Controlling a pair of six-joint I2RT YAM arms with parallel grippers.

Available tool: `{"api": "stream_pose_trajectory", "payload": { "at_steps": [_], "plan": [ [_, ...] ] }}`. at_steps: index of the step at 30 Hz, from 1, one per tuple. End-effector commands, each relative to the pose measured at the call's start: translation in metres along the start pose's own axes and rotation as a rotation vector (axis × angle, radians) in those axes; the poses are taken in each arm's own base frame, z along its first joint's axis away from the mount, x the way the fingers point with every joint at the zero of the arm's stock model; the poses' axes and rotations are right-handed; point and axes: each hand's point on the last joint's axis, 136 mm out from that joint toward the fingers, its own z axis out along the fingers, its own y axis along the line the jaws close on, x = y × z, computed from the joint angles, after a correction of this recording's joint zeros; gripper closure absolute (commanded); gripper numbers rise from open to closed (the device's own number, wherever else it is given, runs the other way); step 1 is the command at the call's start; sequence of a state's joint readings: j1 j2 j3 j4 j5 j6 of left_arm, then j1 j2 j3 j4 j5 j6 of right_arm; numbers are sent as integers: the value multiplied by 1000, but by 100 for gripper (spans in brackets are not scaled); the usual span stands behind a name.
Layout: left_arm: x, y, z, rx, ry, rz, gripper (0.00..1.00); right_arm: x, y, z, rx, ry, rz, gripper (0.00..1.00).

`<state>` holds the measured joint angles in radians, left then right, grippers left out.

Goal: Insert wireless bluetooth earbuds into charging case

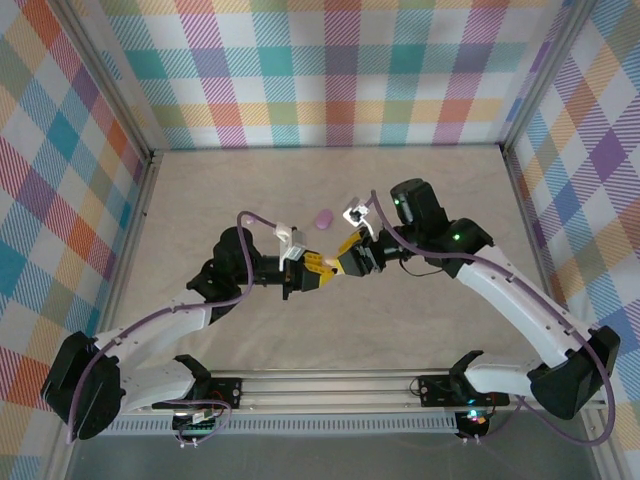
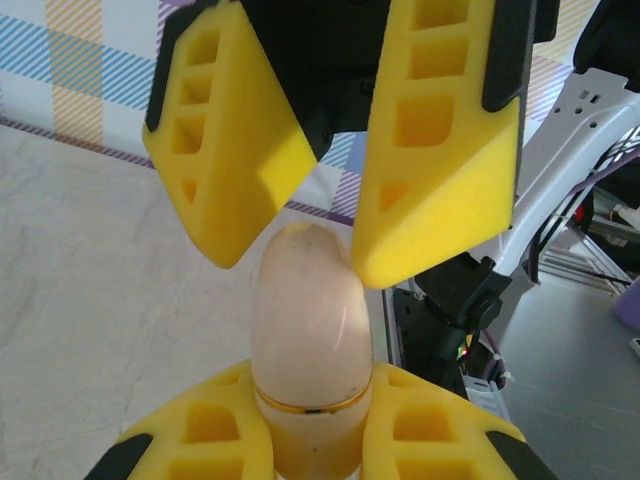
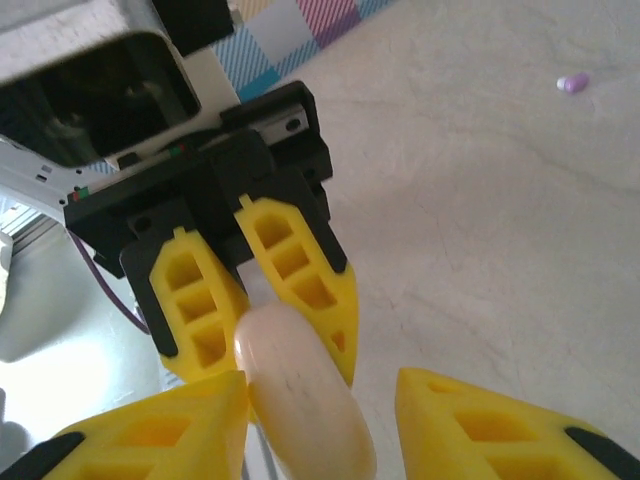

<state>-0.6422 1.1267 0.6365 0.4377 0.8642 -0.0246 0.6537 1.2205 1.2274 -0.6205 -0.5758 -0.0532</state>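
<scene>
A cream egg-shaped charging case (image 2: pixel 310 320) with a thin gold seam is held above the table, lid closed. My left gripper (image 2: pixel 315 400) is shut on its lower half. My right gripper (image 3: pixel 320 385) straddles the case's (image 3: pixel 305 400) rounded top. It stands open, one finger against the case and a gap at the other. In the top view the two grippers (image 1: pixel 322 272) (image 1: pixel 345 262) meet tip to tip at mid-table. A small purple oval piece (image 1: pixel 323 219) lies on the table behind them. I cannot tell whether it is an earbud or a case.
The pale table (image 1: pixel 200 200) is walled by plaid panels on three sides. The purple piece (image 3: pixel 573 83) lies on bare surface. The arms' mounting rail (image 1: pixel 330 390) runs along the near edge.
</scene>
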Motion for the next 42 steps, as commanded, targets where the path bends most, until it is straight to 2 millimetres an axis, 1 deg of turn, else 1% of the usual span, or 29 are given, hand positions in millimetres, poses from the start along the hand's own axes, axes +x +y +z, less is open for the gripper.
{"api": "stream_pose_trajectory", "payload": {
  "at_steps": [1, 5, 9, 15, 18, 20, 21, 23, 26, 27, 28, 29, 31, 34, 37, 39, 41, 42],
  "plan": [
    [-18, -12, 2, 76, -17, 13, 100, -13, 0, 4, -27, -64, -61, 62],
    [-23, -12, 4, 86, -29, 4, 100, 0, 7, 9, -95, -40, -38, 67],
    [-29, -10, 4, 99, -50, -10, 100, 12, 12, 8, -118, -44, -39, 72],
    [-41, -11, 1, 132, -85, -35, 100, 28, 18, 11, -174, -46, -32, 73],
    [-46, -12, 0, 145, -88, -45, 100, 32, 16, 15, -203, -42, -3, 73],
    [-47, -10, -1, 134, -88, -56, 100, 32, 13, 17, -204, -39, 14, 69],
    [-47, -8, -1, 123, -88, -64, 100, 31, 10, 17, -198, -41, 21, 68],
    [-52, -3, -4, 101, -115, -82, 100, 30, 7, 15, -195, -50, 27, 69],
    [-55, 9, -7, 69, -139, -125, 100, 34, 0, 16, -164, -54, 32, 70],
    [-52, 14, -6, 53, -122, -140, 100, 33, -4, 16, -137, -58, 38, 67],
    [-43, 21, -3, 25, -83, -161, 100, 31, -12, 16, -86, -65, 48, 56],
    [-34, 27, -2, -4, -46, -176, 100, 28, -19, 14, -36, -76, 54, 46],
    [-15, 43, -1, -59, 10, -209, 100, 12, -41, 5, 113, -116, 77, 37],
    [9, 70, -5, -151, 40, -288, 100, -14, -66, -15, 243, -180, 136, 33],
    [37, 93, -11, -226, 99, -355, 100, -31, -86, -26, 295, -236, 200, 32],
    [55, 107, -16, -268, 128, -399, 100, -32, -104, -27, 328, -248, 247, 32],
    [71, 121, -21, -311, 147, -459, 100, -25, -127, -22, 383, -232, 322, 32],
    [79, 130, -24, -344, 161, -503, 100, -19, -141, -18, 411, -213, 371, 33]
  ]
}}
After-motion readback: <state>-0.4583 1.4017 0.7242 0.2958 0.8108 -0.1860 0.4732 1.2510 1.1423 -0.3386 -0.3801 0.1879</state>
